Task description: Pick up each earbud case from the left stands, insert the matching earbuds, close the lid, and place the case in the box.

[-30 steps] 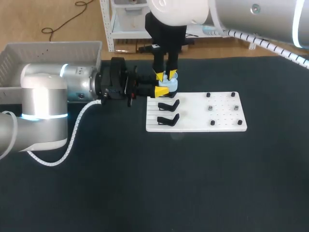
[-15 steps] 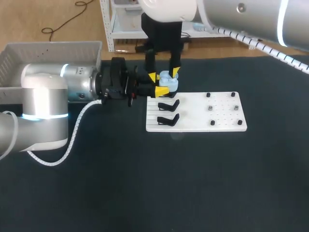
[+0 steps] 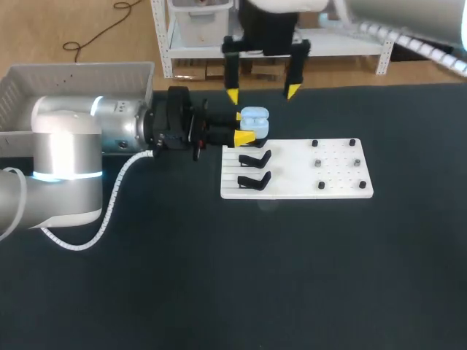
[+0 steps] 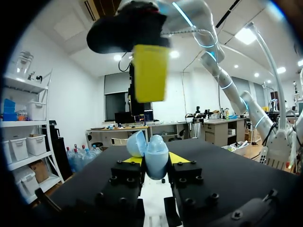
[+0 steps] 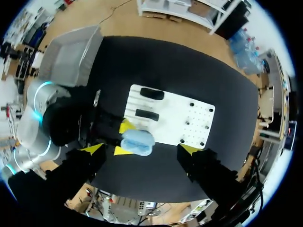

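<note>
My left gripper (image 3: 246, 127) is shut on a light blue earbud case (image 3: 255, 122), held just past the far left corner of the white board (image 3: 336, 179). In the left wrist view the case (image 4: 150, 155) sits between the yellow tips of my left gripper (image 4: 155, 163), and its lid looks open. My right gripper (image 3: 261, 93) hangs above and behind the case, open wide and holding nothing. Seen from the right wrist, the case (image 5: 137, 140) lies below my right gripper (image 5: 141, 149), clear of both fingers. Two black stands (image 3: 254, 158) (image 3: 254, 180) on the board's left side hold nothing.
A grey box (image 3: 73, 80) stands at the table's far left, behind my left arm. Several small black pegs (image 3: 319, 163) dot the right half of the board. The rest of the table is covered by a dark mat (image 3: 292, 277).
My right gripper opened from around the case and rose up and away from it. The left gripper has kept still with the case in it.
</note>
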{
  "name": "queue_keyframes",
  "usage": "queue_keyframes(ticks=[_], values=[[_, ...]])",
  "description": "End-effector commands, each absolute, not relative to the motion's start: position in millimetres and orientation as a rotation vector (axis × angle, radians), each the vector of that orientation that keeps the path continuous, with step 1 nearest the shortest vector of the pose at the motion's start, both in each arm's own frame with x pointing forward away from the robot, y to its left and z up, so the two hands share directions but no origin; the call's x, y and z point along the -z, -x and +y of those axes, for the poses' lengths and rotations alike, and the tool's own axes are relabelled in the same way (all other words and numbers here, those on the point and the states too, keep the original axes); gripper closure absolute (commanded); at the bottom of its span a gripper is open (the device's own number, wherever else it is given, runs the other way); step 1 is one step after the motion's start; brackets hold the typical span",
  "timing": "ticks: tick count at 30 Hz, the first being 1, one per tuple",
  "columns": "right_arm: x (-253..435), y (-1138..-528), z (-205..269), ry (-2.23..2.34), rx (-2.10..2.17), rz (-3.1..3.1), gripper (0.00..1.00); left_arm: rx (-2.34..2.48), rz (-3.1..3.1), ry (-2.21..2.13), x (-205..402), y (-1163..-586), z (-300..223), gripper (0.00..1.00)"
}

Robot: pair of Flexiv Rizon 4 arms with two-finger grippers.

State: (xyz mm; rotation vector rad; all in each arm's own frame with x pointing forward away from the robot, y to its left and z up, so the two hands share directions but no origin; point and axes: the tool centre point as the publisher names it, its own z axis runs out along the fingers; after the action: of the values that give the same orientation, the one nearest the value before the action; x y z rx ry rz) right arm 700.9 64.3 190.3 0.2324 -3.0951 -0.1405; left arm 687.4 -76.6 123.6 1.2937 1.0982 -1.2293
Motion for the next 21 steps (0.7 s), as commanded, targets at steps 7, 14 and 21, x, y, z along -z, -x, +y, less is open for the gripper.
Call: queue_keyframes(ticks=[7,14,21], values=[[-172.4,-724.2,24.6,0.070,0.255,-3.225,0.00,1.226,1.098,-1.293,-123.4,-686.5,-76.3,1.00],[-164.7,-736.7,22.5,0.089,0.265,-3.205,0.00,1.226,1.098,-1.293,-123.4,-686.5,-76.3,1.00],[-150.6,-741.1,27.8,0.070,0.235,-3.166,0.00,1.226,1.098,-1.293,-123.4,-686.5,-76.3,1.00]])
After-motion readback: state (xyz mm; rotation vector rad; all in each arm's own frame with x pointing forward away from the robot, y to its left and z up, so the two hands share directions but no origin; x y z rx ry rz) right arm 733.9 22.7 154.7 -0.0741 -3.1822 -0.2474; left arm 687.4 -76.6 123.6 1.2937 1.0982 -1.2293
